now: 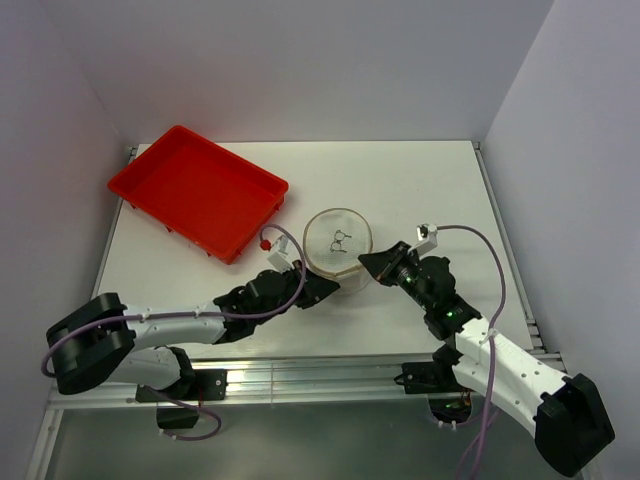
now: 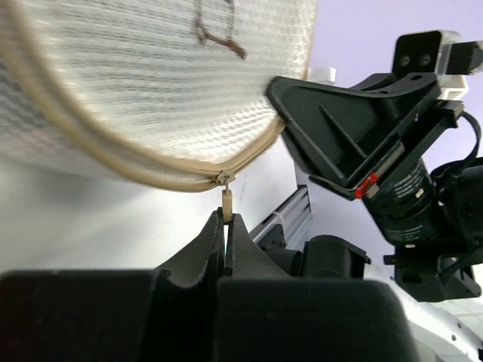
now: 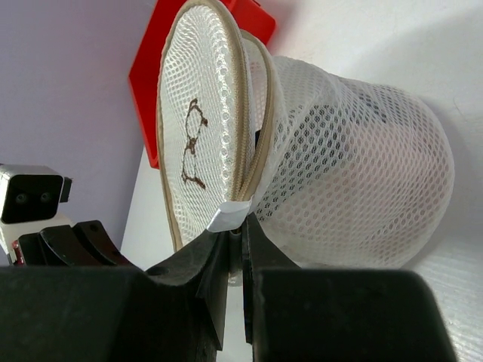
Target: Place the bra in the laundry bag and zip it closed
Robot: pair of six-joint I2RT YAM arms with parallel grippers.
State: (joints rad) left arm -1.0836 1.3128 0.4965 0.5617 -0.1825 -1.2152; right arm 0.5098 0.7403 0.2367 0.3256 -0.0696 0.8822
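The round white mesh laundry bag (image 1: 338, 240) stands mid-table with its glasses mark facing up. A pale shape shows dimly through its mesh wall (image 3: 355, 173); I cannot tell that it is the bra. My left gripper (image 1: 336, 287) is at the bag's near left rim; in the left wrist view it (image 2: 227, 219) is shut on the beige zipper pull (image 2: 226, 199) of the bag (image 2: 151, 83). My right gripper (image 1: 366, 262) is at the bag's near right rim, shut on a white tab (image 3: 228, 216) at the zipper seam.
A red plastic tray (image 1: 195, 190) sits at the back left, about a hand's width from the bag. The table's near edge rail (image 1: 320, 370) runs just behind both wrists. White walls close in the left, right and back sides.
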